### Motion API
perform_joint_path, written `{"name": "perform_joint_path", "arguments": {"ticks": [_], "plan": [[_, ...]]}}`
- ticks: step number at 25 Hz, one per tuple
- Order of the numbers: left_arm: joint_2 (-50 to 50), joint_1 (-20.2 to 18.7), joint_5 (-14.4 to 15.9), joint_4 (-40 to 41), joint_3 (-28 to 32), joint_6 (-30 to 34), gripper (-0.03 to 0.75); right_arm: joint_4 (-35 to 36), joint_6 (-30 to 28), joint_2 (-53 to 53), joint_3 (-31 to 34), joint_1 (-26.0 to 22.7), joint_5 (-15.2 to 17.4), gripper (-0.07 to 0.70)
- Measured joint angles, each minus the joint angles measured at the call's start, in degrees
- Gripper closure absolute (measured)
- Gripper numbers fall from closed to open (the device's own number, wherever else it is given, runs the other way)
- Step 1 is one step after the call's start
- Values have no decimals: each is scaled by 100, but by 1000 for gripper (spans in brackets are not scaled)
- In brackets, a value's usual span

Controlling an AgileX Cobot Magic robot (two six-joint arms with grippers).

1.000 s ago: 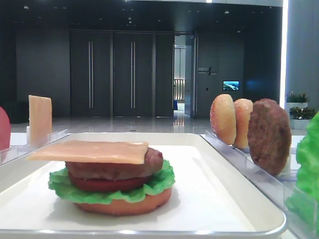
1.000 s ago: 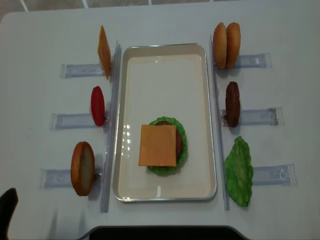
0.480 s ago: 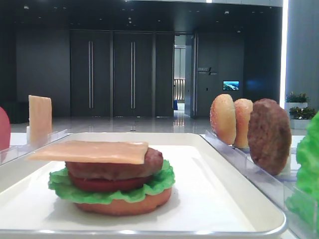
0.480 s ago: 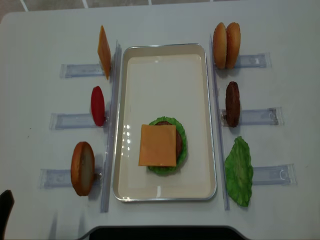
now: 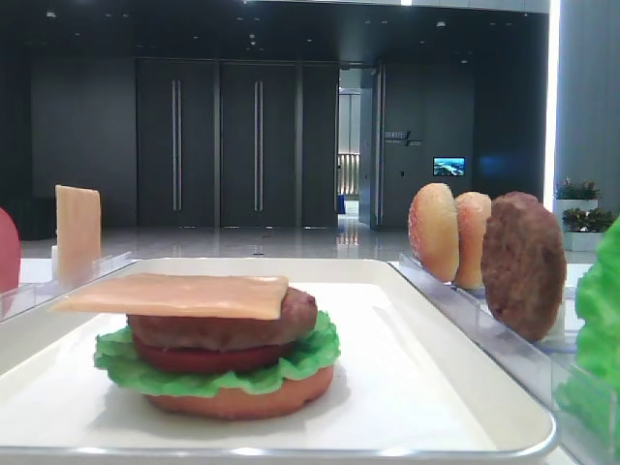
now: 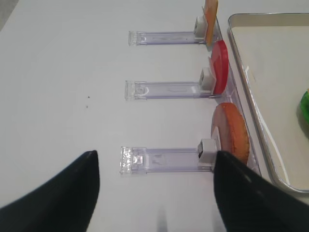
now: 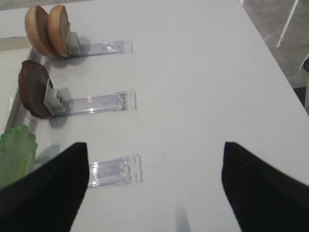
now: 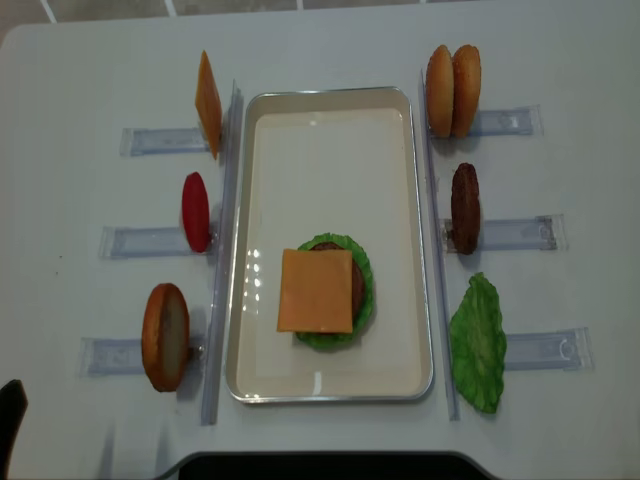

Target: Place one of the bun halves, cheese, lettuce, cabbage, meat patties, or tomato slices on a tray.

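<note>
Cheese (image 8: 316, 291) tops the stack on the tray (image 8: 330, 120) (pincers seemingly apart).

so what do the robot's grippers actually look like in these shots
Little shows. Each wrist view catches two plain matte black fingers, broad at the bottom edge and tapering to blunt tips: the left gripper and the right gripper. No cables, markings or labels are visible. The overhead view shows only a black sliver at its lower left corner.

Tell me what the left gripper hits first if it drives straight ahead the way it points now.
Probably the clear rack directly ahead of the open left gripper, the one holding the upright bun half at its right end. Height above the table is unclear, so it may pass over.
</note>
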Motion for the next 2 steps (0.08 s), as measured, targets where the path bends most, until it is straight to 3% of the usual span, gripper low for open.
{"name": "perform_joint_path", "arguments": {"ticks": [2], "plan": [[0, 0, 0, 0, 0, 0, 160, 0, 0, 0, 0, 0, 0, 92]]}}
